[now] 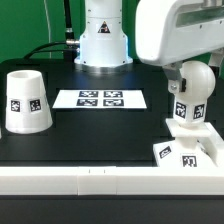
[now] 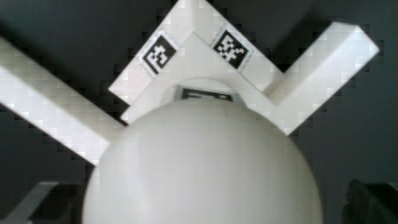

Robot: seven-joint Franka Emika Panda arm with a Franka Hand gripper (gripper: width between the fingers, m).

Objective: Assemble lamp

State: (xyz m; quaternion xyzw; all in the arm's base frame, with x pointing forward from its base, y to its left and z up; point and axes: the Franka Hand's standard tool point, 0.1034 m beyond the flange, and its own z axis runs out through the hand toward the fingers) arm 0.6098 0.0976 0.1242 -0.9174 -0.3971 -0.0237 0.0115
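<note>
**Gripper [image 1: 180, 80] at the bulb [image 1: 192, 92], jaws open**

The jaws stand wide and do not pinch the bulb; the smooth round head fills the wrist view. There are three white plastic lamp parts, each tagged. One tapered shade [image 1: 27, 100] sits mouth-down at the exterior view's left. One square stepped base [image 1: 205, 150] lies at the right, near the white rail [image 1: 60, 180]. One bulb stands upright over that base. One flat marker board [image 1: 100, 98] lies between shade and base.

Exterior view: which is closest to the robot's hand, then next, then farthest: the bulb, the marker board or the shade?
1. bulb, right at the hand.
2. marker board, mid-table.
3. shade, far on the exterior view's left.
</note>
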